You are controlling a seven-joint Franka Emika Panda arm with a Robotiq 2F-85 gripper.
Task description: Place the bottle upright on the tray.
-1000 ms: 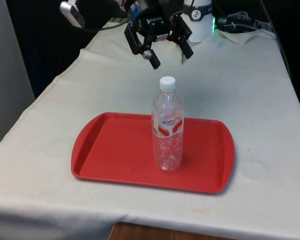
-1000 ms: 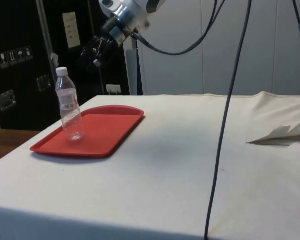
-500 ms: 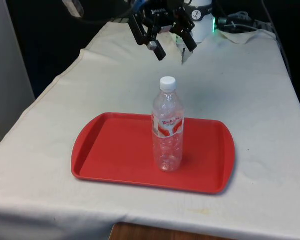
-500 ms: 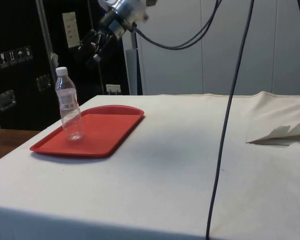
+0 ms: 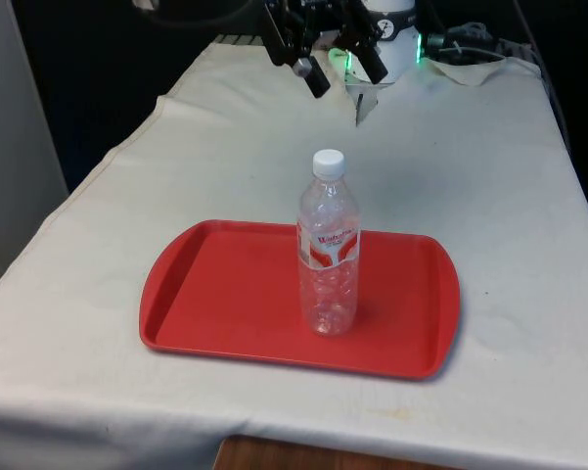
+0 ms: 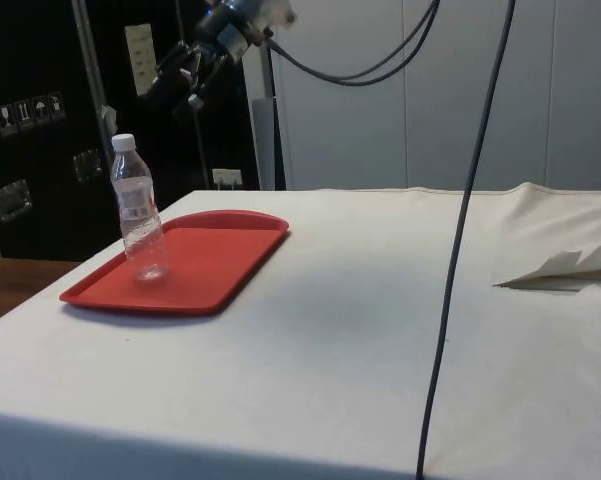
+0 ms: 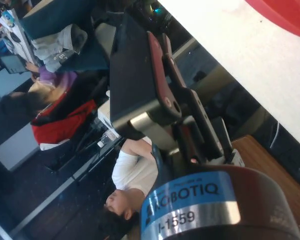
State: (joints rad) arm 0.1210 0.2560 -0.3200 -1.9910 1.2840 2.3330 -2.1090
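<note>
1. Your black two-finger gripper (image 5: 325, 61) hangs high over the far side of the tray, fingers spread apart and holding nothing.
2. The clear plastic bottle with a white cap and red label (image 5: 328, 245) stands upright on the flat red plastic tray (image 5: 215, 294), towards the tray's right half in the front view and well clear of its rim.
3. I judge the placing done, so what remains is retreat: keep the arm lifting up and away, never sweeping low across the cap, because an empty bottle will topple at a light knock.
4. The side view shows the gripper (image 6: 185, 80) above and beyond the bottle (image 6: 138, 210), a height gap the front view flattens.
5. The wrist view catches the tray's red corner (image 7: 284, 15), with seated people beyond the table.
</note>
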